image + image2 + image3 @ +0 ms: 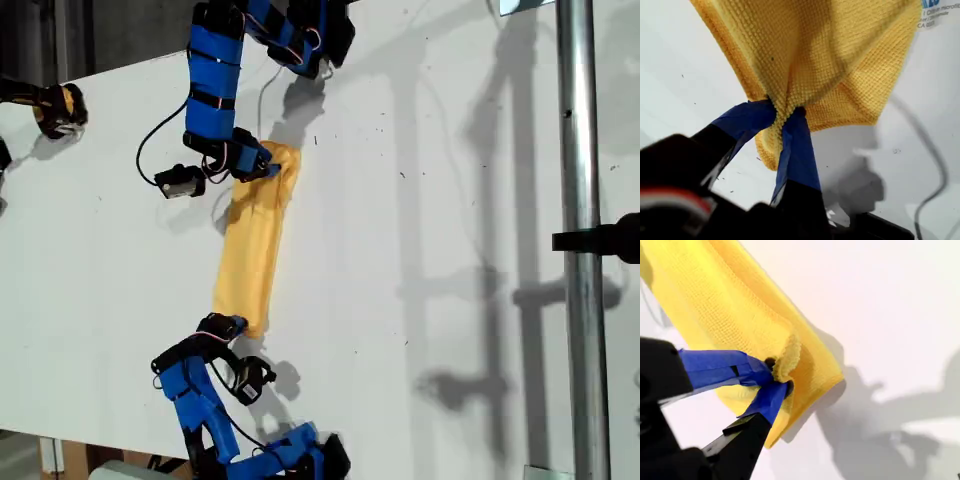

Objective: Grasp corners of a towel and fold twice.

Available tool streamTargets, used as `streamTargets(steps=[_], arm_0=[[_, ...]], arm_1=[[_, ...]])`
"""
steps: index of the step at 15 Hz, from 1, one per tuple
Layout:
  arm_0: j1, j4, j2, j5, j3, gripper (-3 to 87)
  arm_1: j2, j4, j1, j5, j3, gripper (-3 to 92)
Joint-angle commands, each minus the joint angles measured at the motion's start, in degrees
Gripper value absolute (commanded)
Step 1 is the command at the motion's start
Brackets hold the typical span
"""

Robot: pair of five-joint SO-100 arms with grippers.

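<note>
Jaws of my first gripper (785, 117) and second gripper (776, 382) pinch the soft yellow-orange towel (255, 250), lifted mid-table, apparently folded once, second fold pending.

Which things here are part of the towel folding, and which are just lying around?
In the job: the towel; my first gripper; my second gripper; both shut on it.
Lying about: the metal pole; the black clamp beside it; the black-and-yellow object.
</note>
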Motion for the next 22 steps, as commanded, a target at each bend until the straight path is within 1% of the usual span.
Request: streamTargets(steps=[1,4,5,6,7,8,9,10,11,13,16,18,20,22], arm_0=[[-0.97,-0.88,-2.20,-1.67,-0.18,-0.8],[-2.37,-0.79,-6.50,-2.20,-2.90,-0.5],[-2.72,0.00,-7.12,-2.90,-3.69,5.4],[-3.16,1.05,-7.29,-3.78,-4.22,15.9],[-3.69,2.81,-7.03,-4.31,-4.92,19.8],[-4.22,4.31,-5.27,-5.45,-4.83,22.6],[-4.39,5.36,-2.64,-6.06,-4.39,22.8],[-4.39,6.77,0.44,-7.38,-4.31,22.9],[-4.22,7.65,3.87,-8.61,-3.87,24.4],[-3.52,8.35,11.87,-10.37,-1.32,26.7],[-0.62,7.38,25.31,-11.60,6.59,27.3],[2.81,4.13,35.16,-13.45,15.29,27.3],[7.21,-0.97,46.76,-15.73,27.16,26.7],[11.78,-5.01,57.48,-18.98,38.67,26.0]], arm_1=[[-2.46,0.00,-0.09,0.88,-0.35,-0.1],[-6.24,0.09,1.41,1.32,-2.46,0.3],[-6.50,1.32,1.85,2.37,-2.99,7.3],[-6.59,3.25,2.37,3.78,-3.78,16.1],[-5.54,5.54,2.55,4.75,-4.57,20.3],[-2.99,7.91,2.46,5.71,-5.45,30.5],[0.53,10.46,2.29,5.98,-6.94,41.7],[4.39,13.62,2.11,5.89,-9.23,47.1],[8.53,16.87,2.29,5.98,-11.51,46.3],[18.98,22.24,5.27,9.14,-11.78,44.8],[31.90,24.52,10.28,14.41,-1.49,42.7],[37.44,22.94,9.23,19.51,6.59,43.5],[42.10,20.30,5.89,26.19,14.06,43.8],[46.14,14.85,1.93,31.11,21.97,43.4]])
